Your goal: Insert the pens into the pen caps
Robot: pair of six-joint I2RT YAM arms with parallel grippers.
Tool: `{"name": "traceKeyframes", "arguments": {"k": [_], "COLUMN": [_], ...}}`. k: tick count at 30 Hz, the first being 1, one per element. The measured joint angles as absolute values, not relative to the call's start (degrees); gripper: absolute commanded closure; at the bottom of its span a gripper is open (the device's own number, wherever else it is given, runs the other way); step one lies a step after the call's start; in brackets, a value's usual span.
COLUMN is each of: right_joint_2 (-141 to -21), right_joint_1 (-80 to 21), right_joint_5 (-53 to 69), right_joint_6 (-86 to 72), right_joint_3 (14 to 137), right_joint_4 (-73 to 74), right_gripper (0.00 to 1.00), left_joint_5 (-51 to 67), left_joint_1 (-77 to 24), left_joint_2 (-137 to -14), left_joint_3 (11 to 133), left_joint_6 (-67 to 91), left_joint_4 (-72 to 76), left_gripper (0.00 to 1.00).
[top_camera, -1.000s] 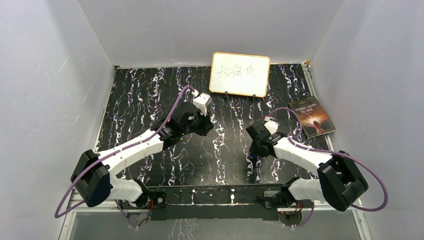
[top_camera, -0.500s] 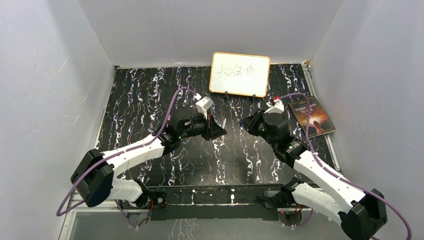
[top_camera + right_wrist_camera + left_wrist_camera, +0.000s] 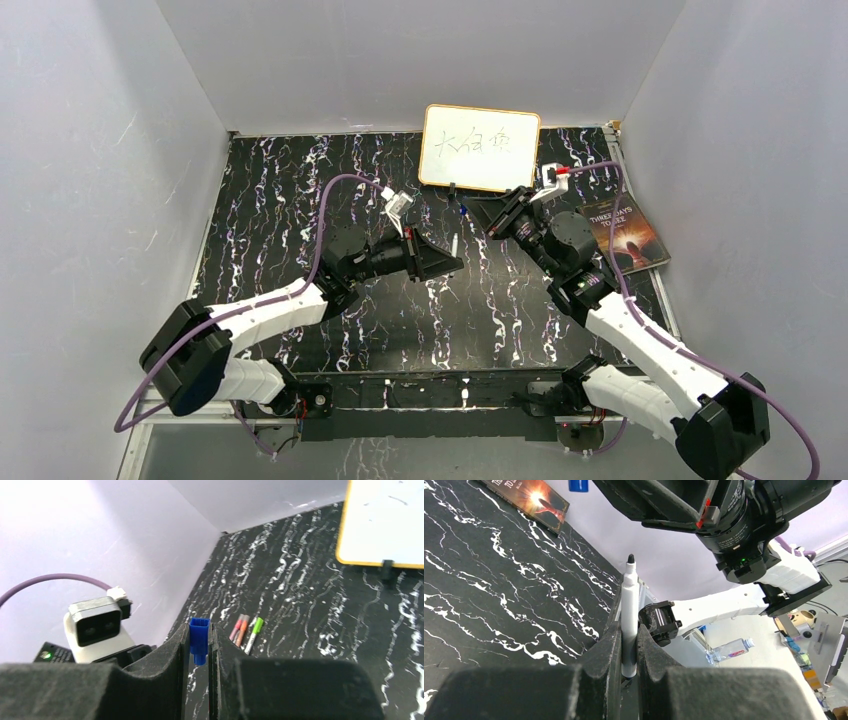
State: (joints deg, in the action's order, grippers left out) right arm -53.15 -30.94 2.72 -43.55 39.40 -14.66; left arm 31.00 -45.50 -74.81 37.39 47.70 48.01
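Both arms have just swung up and inward. The left gripper (image 3: 629,647) pinches the white pen (image 3: 628,605), tip bared. The right gripper (image 3: 198,650) clamps the blue cap (image 3: 198,634), at the pen's one o'clock from above, seemingly apart. Lining up comes next, I'd say.

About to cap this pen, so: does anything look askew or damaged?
Nothing stands out. The left gripper holds the pen straight, the right gripper holds the blue cap squarely, and three other pens lie side by side.
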Motion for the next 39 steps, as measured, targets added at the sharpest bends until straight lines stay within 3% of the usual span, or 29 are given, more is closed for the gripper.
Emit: {"name": "traceKeyframes", "arguments": {"k": [17,39], "right_joint_2": [-52.0,-51.2], "right_joint_1": [-30.9,-30.9], "right_joint_5": [11.7,14.0], "right_joint_6": [-43.6,-43.8], "right_joint_3": [38.6,36.9], "right_joint_4": [-21.1,-21.7], "right_gripper": [1.00,1.00], "left_joint_5": [30.4,29.1], "left_joint_1": [-45.5,-45.5], "left_joint_2": [-72.1,-71.7], "left_joint_3": [37.5,39.8], "left_joint_6": [45.4,42.3], "left_joint_4": [44.5,40.6], "left_gripper": [1.00,1.00]}}
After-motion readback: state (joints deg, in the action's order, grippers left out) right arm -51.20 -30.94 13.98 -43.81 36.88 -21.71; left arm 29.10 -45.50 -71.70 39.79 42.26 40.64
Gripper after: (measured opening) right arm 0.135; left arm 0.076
